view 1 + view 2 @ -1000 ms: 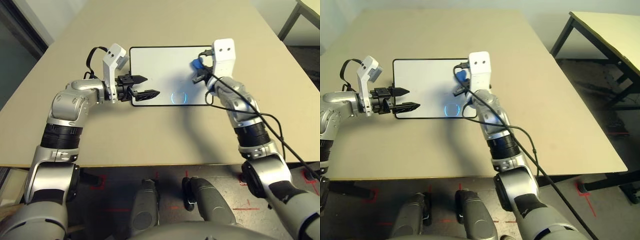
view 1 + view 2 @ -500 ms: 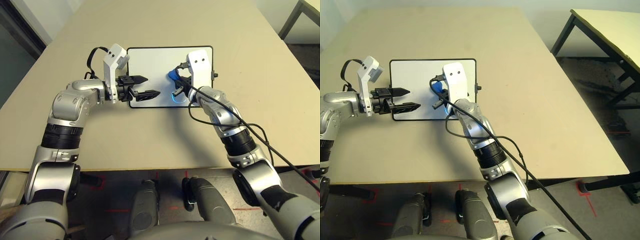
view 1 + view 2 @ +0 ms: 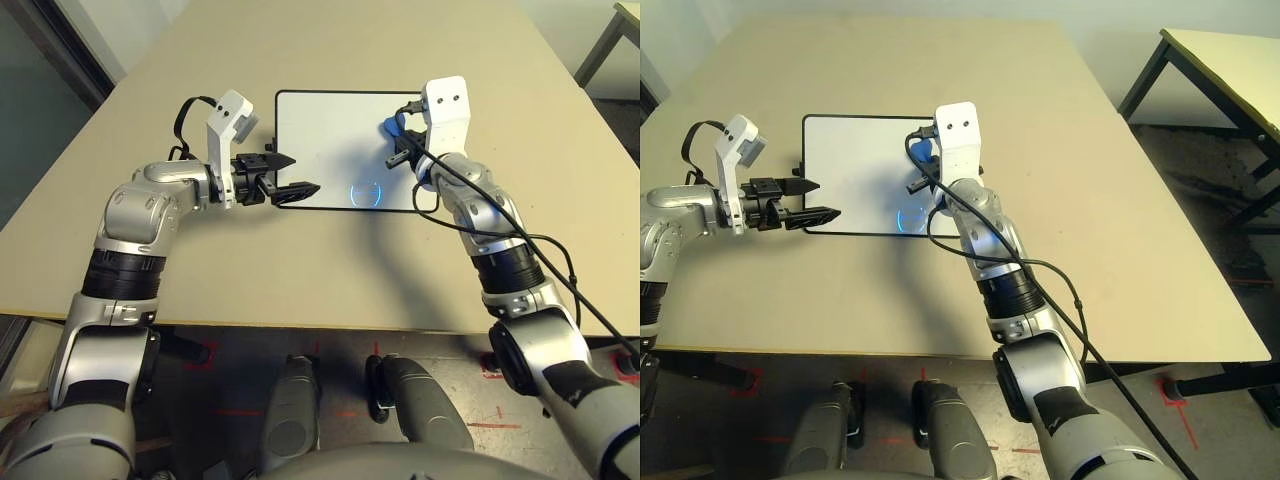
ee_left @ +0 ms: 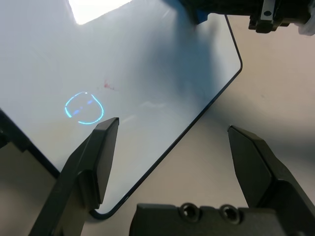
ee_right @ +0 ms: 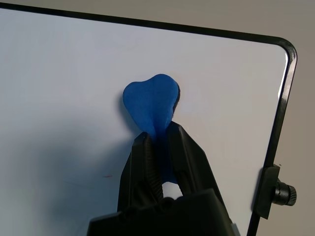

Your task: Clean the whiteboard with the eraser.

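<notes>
The whiteboard (image 3: 330, 140) lies flat on the table, white with a thin black frame. My right gripper (image 3: 396, 146) is shut on the blue eraser (image 3: 388, 127) and presses it against the board's right part, near the far corner. In the right wrist view the eraser (image 5: 150, 101) bulges out past the fingers of the gripper (image 5: 157, 132), against the whiteboard (image 5: 64, 73). My left gripper (image 3: 303, 173) stands open at the board's near left corner, one finger over the whiteboard (image 4: 147, 64) and the other over the table. A light-blue ring of reflected light and a faint red speck (image 4: 109, 86) show on the board.
The tan table (image 3: 300, 270) reaches well beyond the board on all sides. A black knob (image 5: 283, 192) sticks out from the board's short side by the right gripper. A black cable (image 3: 540, 240) hangs along my right forearm. A second table (image 3: 1230, 70) stands off to the right.
The right gripper swept the eraser left to the board's middle, then back to its right part. The board slid slightly right relative to the still left gripper.
</notes>
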